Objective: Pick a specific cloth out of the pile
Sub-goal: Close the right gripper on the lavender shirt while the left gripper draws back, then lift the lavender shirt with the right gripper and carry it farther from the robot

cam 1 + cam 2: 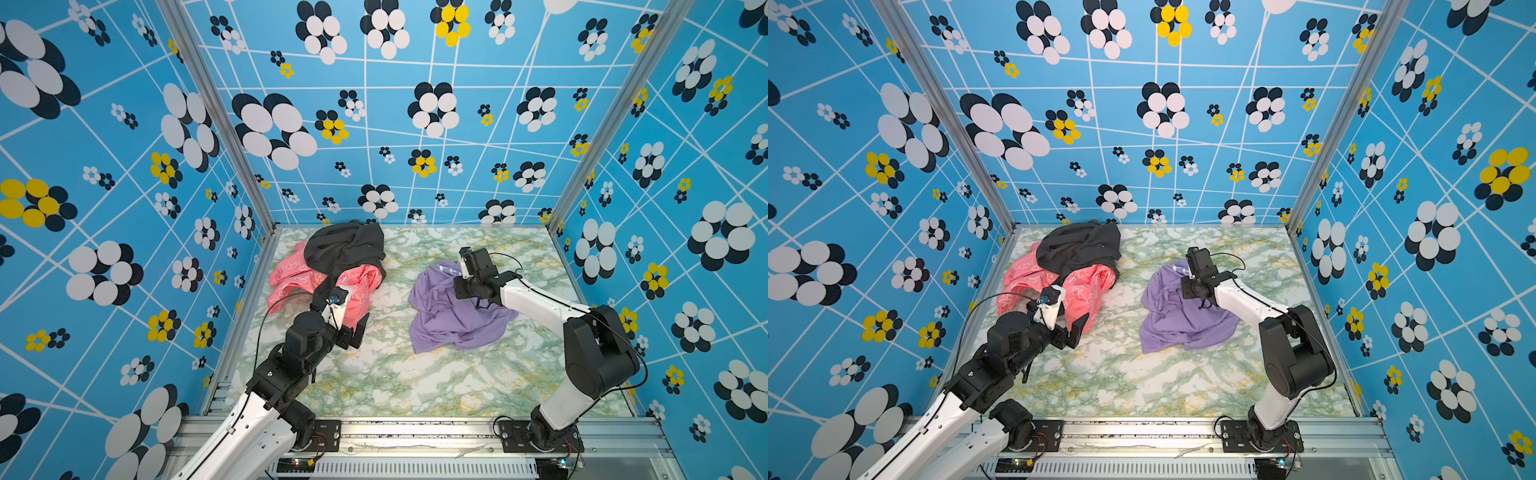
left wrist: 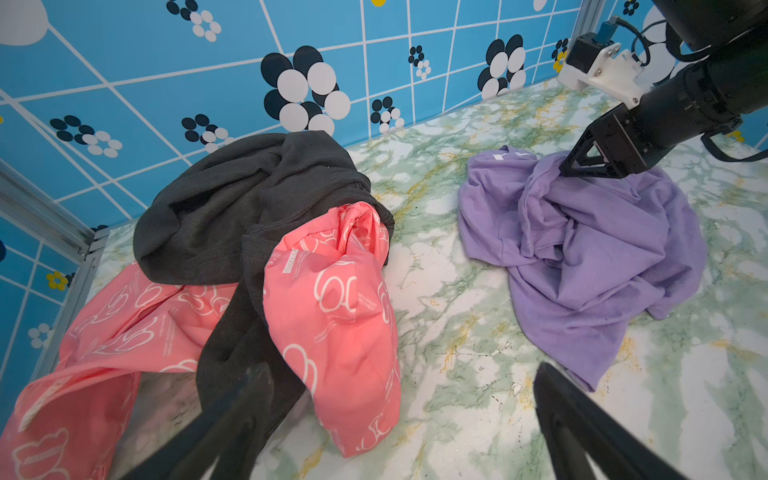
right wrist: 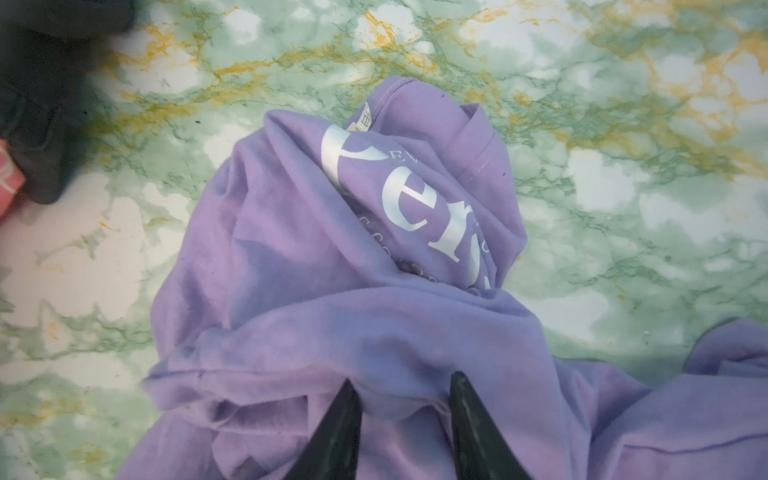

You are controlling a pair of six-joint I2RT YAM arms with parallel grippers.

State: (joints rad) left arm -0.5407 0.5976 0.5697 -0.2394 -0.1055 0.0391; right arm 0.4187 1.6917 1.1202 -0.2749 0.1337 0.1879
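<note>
The lavender cloth [image 1: 449, 322] [image 1: 1177, 326] lies crumpled on the marble table, apart from the pile and to its right. White lettering and a small label show on it in the right wrist view [image 3: 311, 249]. My right gripper [image 3: 403, 386] [image 1: 459, 291] points down into the cloth's far part, its jaws closing on a bunched fold [image 2: 582, 257]. The pile sits at the back left: a black garment [image 1: 345, 245] [image 2: 232, 208] draped over a coral-pink printed one [image 1: 291, 278] [image 2: 332, 299]. My left gripper [image 2: 401, 370] [image 1: 1077, 328] hovers open by the pink cloth's near edge, holding nothing.
Patterned blue walls close in the table [image 1: 415, 374] at the back and both sides. The metal corner post [image 1: 266, 232] stands just behind the pile. Bare marble shows between the pile and the lavender cloth, and across the front.
</note>
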